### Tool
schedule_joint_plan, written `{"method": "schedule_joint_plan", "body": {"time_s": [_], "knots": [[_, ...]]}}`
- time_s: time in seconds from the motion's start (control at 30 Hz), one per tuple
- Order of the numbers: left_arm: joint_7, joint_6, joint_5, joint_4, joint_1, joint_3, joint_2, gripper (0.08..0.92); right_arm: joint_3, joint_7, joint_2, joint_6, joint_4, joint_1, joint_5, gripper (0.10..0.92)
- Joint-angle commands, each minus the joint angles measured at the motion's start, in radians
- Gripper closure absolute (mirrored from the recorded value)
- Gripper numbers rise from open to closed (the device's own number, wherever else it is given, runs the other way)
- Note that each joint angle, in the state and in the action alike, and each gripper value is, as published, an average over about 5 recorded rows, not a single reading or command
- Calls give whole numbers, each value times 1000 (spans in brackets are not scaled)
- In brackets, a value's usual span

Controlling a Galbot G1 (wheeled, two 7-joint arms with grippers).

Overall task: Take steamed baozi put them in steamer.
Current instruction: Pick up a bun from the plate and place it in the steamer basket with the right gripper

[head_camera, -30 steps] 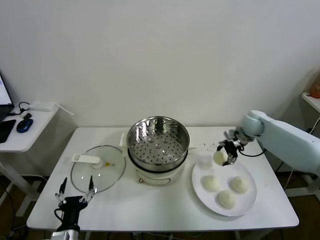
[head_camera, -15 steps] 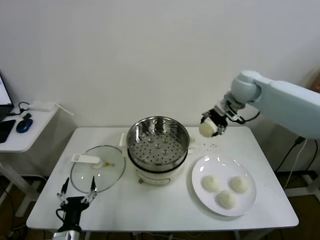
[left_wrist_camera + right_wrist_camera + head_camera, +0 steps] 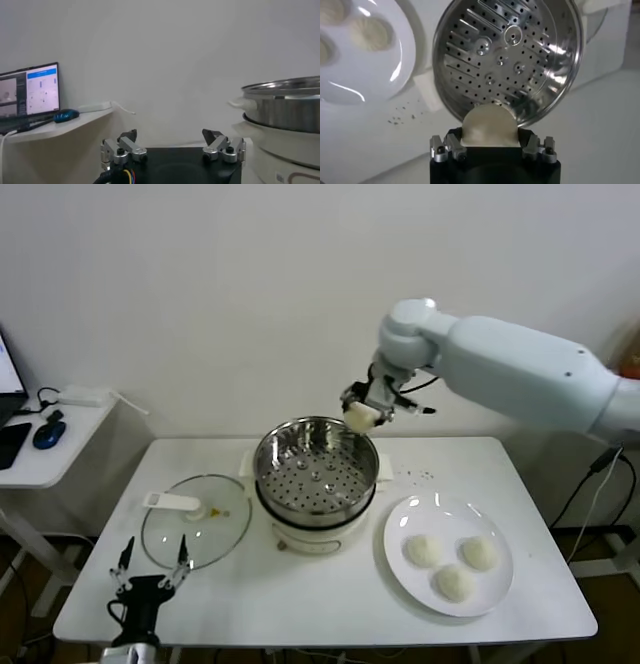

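Observation:
My right gripper (image 3: 362, 412) is shut on one white baozi (image 3: 358, 416), held in the air just above the back right rim of the steamer (image 3: 316, 469). In the right wrist view the baozi (image 3: 488, 126) sits between the fingers over the rim of the steamer's perforated basket (image 3: 507, 55), which holds nothing. Three more baozi (image 3: 421, 549) (image 3: 478, 552) (image 3: 452, 583) lie on the white plate (image 3: 495, 593) to the right of the steamer. My left gripper (image 3: 152, 570) stands open at the table's front left corner, holding nothing.
A glass lid with a white handle (image 3: 196, 519) lies flat to the left of the steamer. A side desk with a mouse (image 3: 48, 433) stands at the far left. In the left wrist view the steamer (image 3: 285, 122) is off to one side and a monitor (image 3: 29, 92) farther off.
My right gripper has lifted a baozi from the plate and carried it up and to the left, from beside the plate to above the steamer's back rim. The left arm has not moved.

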Motion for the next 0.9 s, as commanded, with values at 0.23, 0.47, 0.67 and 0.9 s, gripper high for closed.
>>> {"method": "schedule_joint_plan", "body": {"time_s": [0.23,0.47,0.67,0.9], "knots": [[-3,22,-12,-8,6,-5,2,177,117,13,240,95,-296,-224,-301,306],[-4,33,-14,-4,4,-6,6,177,140,15,265,102,-332,-266,-332,288],[-4,38,-15,-5,4,-4,6,177,161,17,287,116,-367,-289,-355,290],[-5,38,-13,-3,5,-1,7,177,187,21,310,138,-404,-298,-379,296]]}}
